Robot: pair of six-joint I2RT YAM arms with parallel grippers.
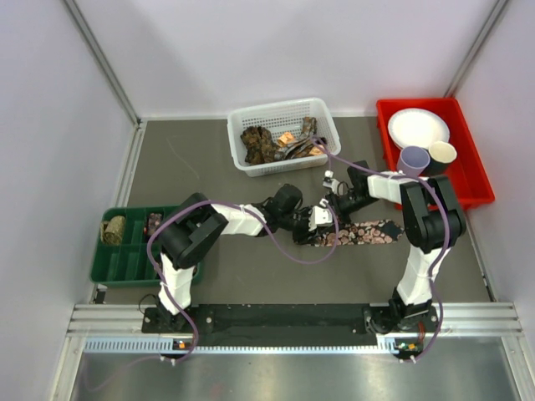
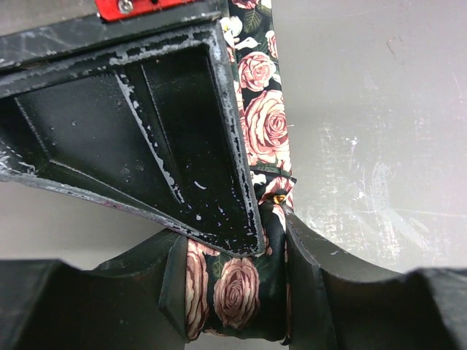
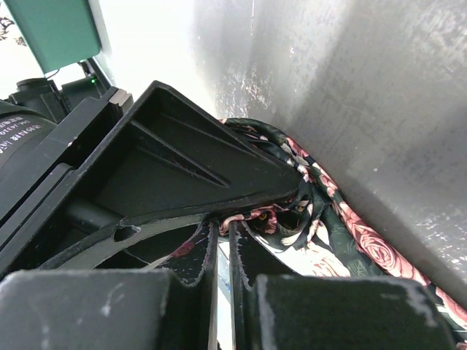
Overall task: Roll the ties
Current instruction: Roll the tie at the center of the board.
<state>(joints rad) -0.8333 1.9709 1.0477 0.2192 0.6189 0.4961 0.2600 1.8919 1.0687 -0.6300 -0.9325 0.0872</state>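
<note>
We note rose tie point(image 1: 361, 233) lying flat just in front of white basket point(image 1: 284, 113), its one end coiled. Left gripper point(image 2: 235, 277) fingers half apart, clamped on that coil. Right gripper point(image 3: 224, 235) fingers pressed together beside the coil; we cannot tell whether fabric is caught.

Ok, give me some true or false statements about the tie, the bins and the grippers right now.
1. The tie on the table has a rose print. True.
2. The basket is empty. False: it holds ties.
3. The left gripper clasps the tie's rolled end. True.
4. The cups stand in the basket. False: they stand in the red bin.
5. The right gripper is wide open. False: it is shut.
</note>
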